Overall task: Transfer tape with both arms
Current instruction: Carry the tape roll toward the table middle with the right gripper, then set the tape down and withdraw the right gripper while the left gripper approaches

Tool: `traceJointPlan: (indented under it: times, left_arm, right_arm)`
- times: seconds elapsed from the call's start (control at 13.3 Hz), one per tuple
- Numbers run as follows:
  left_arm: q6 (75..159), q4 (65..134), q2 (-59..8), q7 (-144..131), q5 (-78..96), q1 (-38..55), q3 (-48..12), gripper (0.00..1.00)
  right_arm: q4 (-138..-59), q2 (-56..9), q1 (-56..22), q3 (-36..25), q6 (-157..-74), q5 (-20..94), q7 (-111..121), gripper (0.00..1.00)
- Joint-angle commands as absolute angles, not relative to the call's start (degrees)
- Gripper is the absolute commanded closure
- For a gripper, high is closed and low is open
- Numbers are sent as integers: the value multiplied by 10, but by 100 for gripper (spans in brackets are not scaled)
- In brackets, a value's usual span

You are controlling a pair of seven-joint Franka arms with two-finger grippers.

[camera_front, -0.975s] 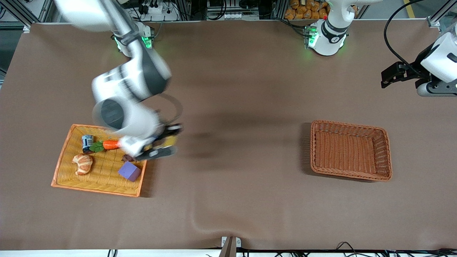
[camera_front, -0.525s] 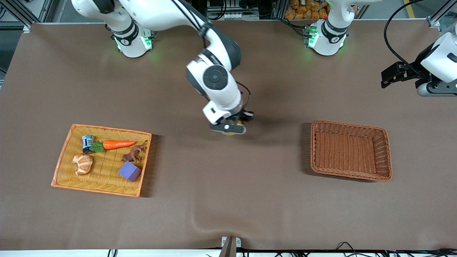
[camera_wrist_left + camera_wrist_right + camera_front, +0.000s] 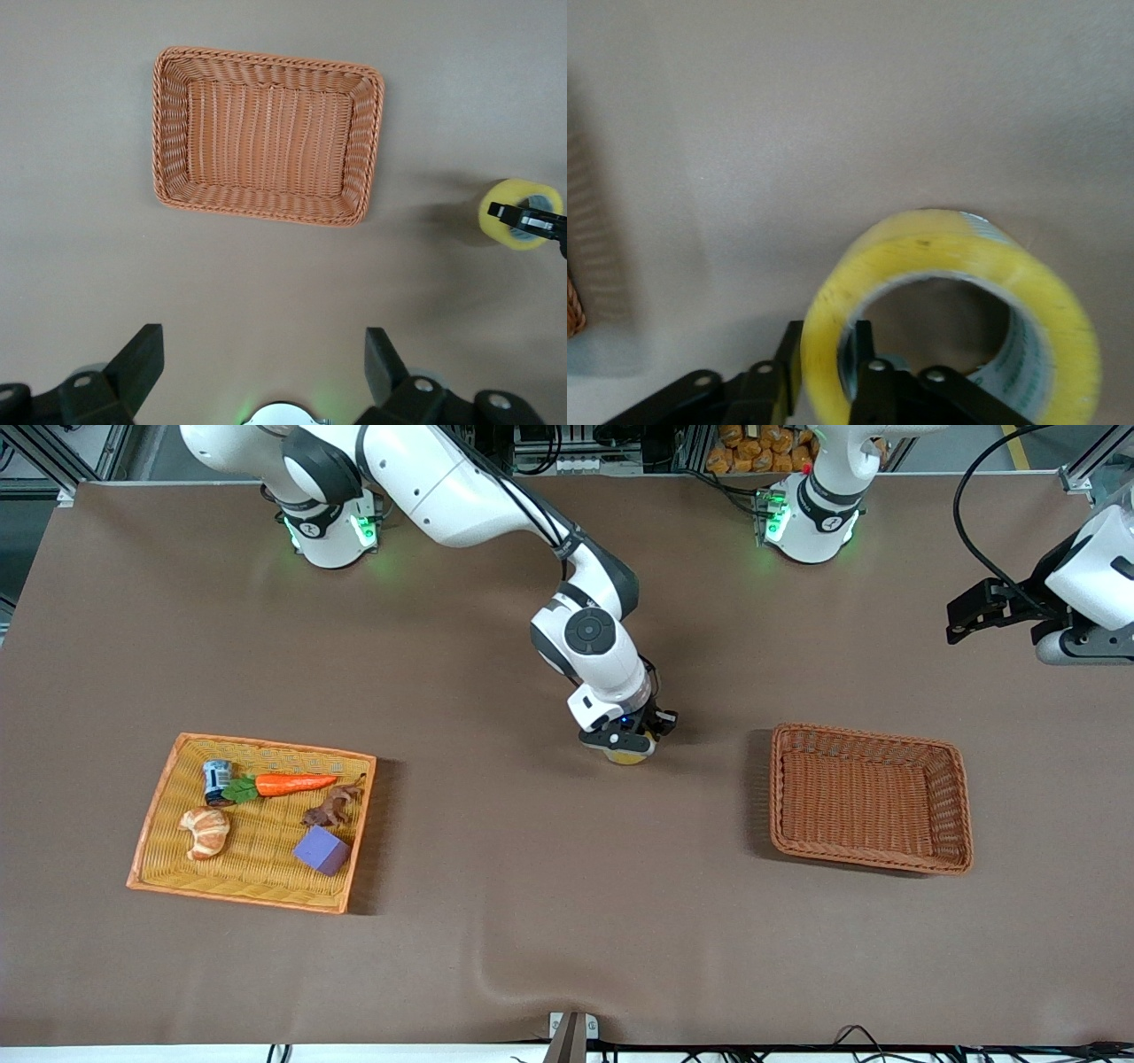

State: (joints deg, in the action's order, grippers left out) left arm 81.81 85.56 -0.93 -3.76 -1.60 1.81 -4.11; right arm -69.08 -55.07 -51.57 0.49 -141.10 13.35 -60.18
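Since the earlier frames the tape (image 3: pixel 630 755) has been carried out of the orange tray (image 3: pixel 149 834) and across the table by the right arm, and the right gripper (image 3: pixel 628 740) is now placed low over the bare cloth in the middle of the table, near the brown basket (image 3: pixel 955 797) at the left arm's end. The roll is clamped through its wall, one finger inside the grey-white core and one on the yellow outer face, as the right wrist view shows (image 3: pixel 957 310); whether it already touches the cloth cannot be told. The roll is judged light and stiff, with a smooth outer face that may slip, so a pinch across the wall or across the flat sides is thought safest for the second arm. The left gripper (image 3: pixel 974 613) is held open and waits high at the table's edge toward the left arm's end, well apart from the roll. The croissant (image 3: pixel 205 831), carrot (image 3: pixel 288 783) and purple cube (image 3: pixel 321 849) lie in the tray as before.
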Motion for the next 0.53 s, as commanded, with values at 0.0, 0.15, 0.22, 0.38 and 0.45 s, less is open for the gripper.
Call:
traceJointPlan:
  times: [0.0,0.15,0.22,0.38,0.45]
  left_arm:
    - [820,850,-10,-41,-11,19,-42,0]
    - [822,850,-11,-42,-11,21,-42,0]
    - [822,851,-11,-42,-9,22,-42,0]
    - [824,850,-18,-44,-8,24,-42,0]
    - [824,851,-19,-44,-8,25,-43,0]
  right_arm:
    - [-663,-510,-491,-1,-1300,144,-606,0]
    - [-663,-460,-434,3,-1188,139,-562,0]
    - [-680,-415,-425,-3,-1161,135,-511,0]
    - [-773,-320,-383,-19,-1146,133,-413,0]
    - [-824,-279,-350,-23,-1148,133,-351,0]
